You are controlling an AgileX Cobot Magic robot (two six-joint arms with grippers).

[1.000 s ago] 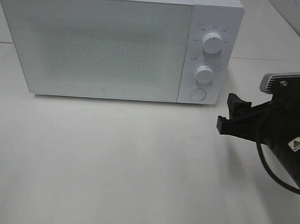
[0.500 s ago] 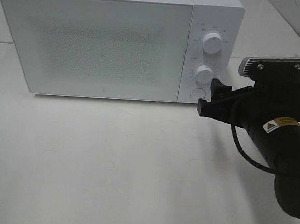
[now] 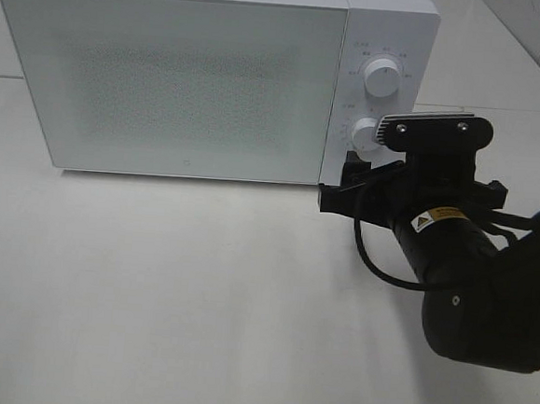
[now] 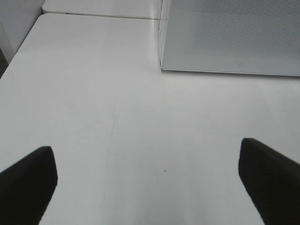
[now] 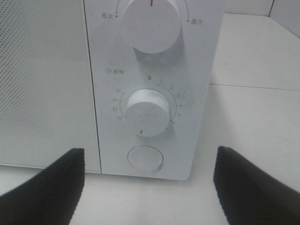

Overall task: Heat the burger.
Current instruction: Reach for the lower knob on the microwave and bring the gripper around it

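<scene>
My right gripper (image 3: 344,184) hangs open and empty at the microwave (image 3: 397,20) panel. The round button (image 5: 146,158) lies dead ahead between its jaws, just under the timer knob (image 5: 147,113). The left gripper (image 4: 145,159), open too, is well off. The burger shows in no view, and the door (image 3: 168,77) is shut.

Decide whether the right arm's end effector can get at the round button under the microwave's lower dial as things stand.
Probably yes. The right end effector is open and faces the button squarely, with nothing between them.
</scene>
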